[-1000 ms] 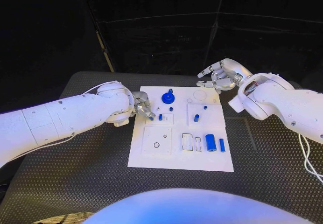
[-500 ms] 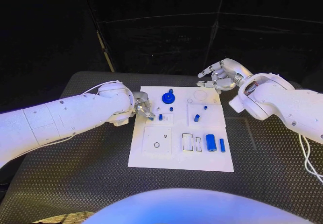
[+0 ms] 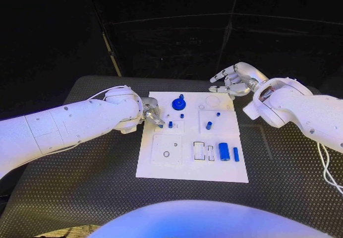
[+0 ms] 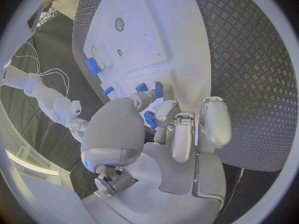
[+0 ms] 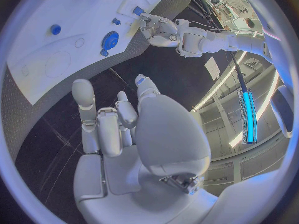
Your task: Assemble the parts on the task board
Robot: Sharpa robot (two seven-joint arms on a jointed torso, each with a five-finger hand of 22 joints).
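The white task board [image 3: 192, 166] lies in the middle of the table. My left hand [image 3: 151, 113] sits at its left edge, fingertips close to two small blue pegs [image 3: 165, 125]. In the left wrist view a blue piece [image 4: 149, 119] shows between the thumb and fingers [image 4: 177, 129]; I cannot tell whether it is held. A blue gear-like part [image 3: 179, 104] stands near the far edge. A thick blue cylinder [image 3: 223, 151] and a slim one [image 3: 236, 153] lie at the right. My right hand [image 3: 232, 82] hovers past the far right corner, fingers apart and empty.
More small blue pegs [image 3: 208, 125] stand in the board's middle right block. Empty slots [image 3: 199, 150] and an oval hole [image 3: 166, 153] mark the near part. The board also shows in the right wrist view [image 5: 44, 59], with the gear [image 5: 110, 38]. Black textured table [image 3: 85, 173] surrounds the board.
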